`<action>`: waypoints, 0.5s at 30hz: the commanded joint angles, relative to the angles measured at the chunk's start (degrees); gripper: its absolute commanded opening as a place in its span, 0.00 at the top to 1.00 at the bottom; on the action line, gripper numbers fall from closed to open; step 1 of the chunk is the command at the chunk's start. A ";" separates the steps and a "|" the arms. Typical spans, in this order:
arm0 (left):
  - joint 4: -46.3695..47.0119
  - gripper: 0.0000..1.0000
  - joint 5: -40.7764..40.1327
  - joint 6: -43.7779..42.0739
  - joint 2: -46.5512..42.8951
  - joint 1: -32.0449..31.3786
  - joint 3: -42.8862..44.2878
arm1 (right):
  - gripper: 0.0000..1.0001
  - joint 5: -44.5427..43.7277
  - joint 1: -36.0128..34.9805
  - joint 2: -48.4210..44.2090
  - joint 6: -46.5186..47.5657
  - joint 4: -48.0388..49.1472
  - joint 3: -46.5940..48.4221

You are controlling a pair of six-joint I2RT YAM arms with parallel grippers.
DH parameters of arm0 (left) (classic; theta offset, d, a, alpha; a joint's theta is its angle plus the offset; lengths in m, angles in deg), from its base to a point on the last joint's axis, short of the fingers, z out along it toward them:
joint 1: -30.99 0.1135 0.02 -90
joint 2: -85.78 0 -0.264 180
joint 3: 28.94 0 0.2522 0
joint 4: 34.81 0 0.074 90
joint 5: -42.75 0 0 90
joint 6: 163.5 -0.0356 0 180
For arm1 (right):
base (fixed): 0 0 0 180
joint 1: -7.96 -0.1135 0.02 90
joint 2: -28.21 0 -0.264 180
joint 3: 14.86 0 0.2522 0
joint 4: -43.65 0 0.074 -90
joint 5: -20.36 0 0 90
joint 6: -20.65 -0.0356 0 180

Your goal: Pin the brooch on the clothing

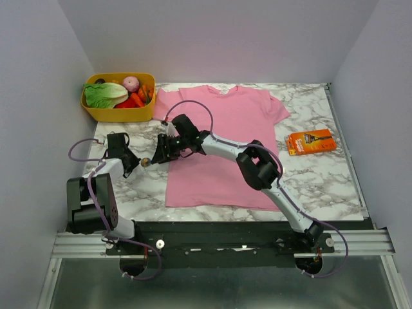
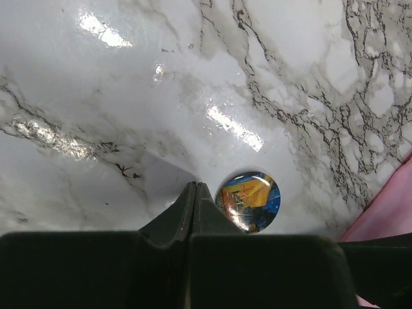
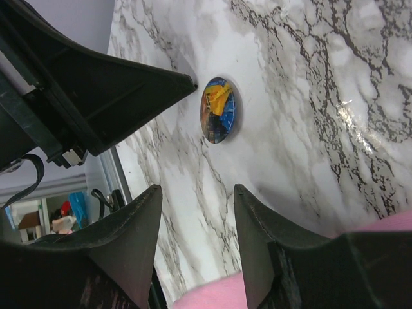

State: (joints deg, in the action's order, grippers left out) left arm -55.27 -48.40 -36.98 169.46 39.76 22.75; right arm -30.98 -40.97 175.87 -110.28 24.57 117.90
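The brooch point(image 2: 248, 201), a small round badge with an orange and blue face, lies flat on the marble just left of the clothing's edge. It is also visible as the brooch point(image 1: 145, 161) and the brooch point(image 3: 218, 110). My left gripper point(image 2: 195, 187) is shut with nothing between its jaws, and its tip rests right beside the brooch on its left. My right gripper point(image 3: 197, 190) is open and empty, a short way from the brooch, over the left edge of the clothing point(image 1: 219, 148), a pink T-shirt spread flat mid-table.
A yellow bin point(image 1: 96, 111) of vegetables stands at the back left. An orange object lies to the right of the shirt. Both arms meet over the marble table point(image 1: 335, 187) left of the shirt.
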 commanded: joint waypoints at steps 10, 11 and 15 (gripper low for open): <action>2.66 0.97 3.52 -0.39 3.77 -0.69 0.03 | 0.44 -5.52 -0.73 5.36 -3.28 -4.34 6.94; 2.74 0.97 3.69 -0.39 3.95 -0.86 0.12 | 0.44 -5.87 -0.73 5.54 -3.37 -4.43 7.21; 2.22 0.98 4.22 -0.04 3.86 -2.36 -0.05 | 0.44 -5.87 -0.91 6.50 -3.98 -4.87 8.18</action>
State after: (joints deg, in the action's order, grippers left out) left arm -50.70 -46.17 -37.01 171.88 39.17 23.30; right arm -35.01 -41.21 179.80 -113.05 22.30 123.87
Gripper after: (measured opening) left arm 0.032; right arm 0.565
